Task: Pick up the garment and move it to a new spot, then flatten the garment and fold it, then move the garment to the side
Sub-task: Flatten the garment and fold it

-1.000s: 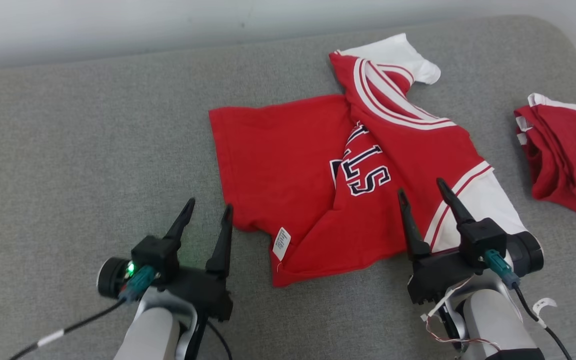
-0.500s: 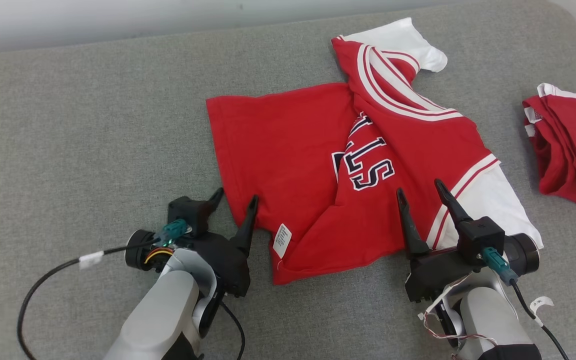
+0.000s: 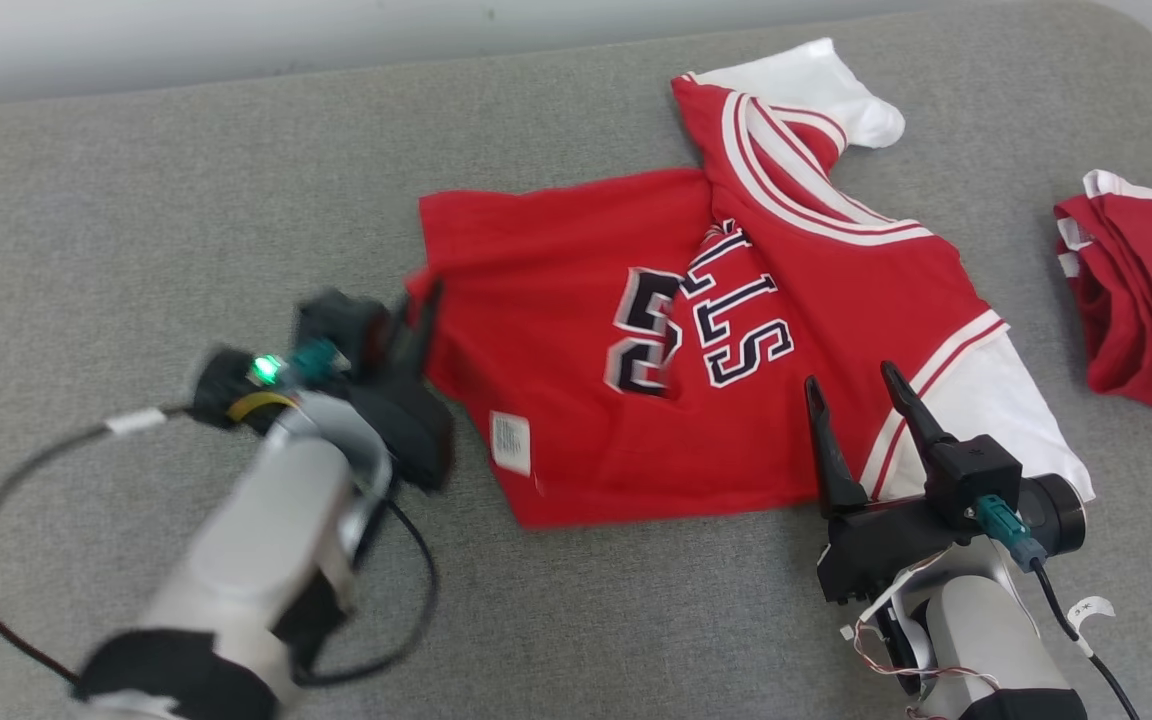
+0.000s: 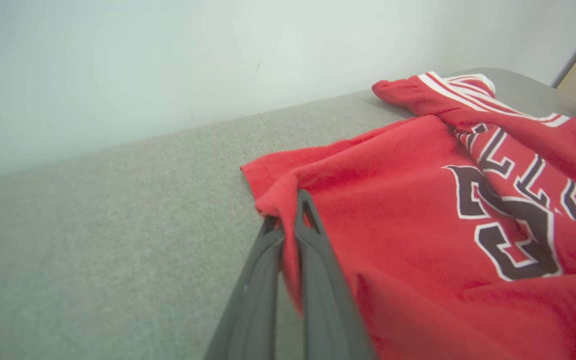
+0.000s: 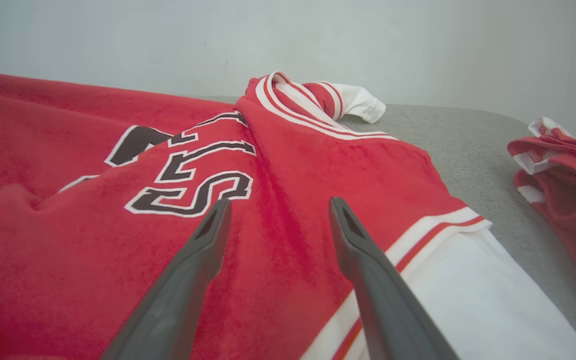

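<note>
Where the left gripper (image 4: pixel 288 212) stood wide beside the hem a second ago, it is now pinched shut on the left edge of the garment (image 3: pixel 576 260) and has tugged it outward, and the fold over the number has opened. Flattening looks under way. Right gripper (image 3: pixel 849 380) hovers spread above the near sleeve, holding nothing. Grey fabric surface (image 3: pixel 136 200), pale wall (image 3: pixel 236 40) behind. A second red garment (image 3: pixel 1146 300) lies bunched at far right.
</note>
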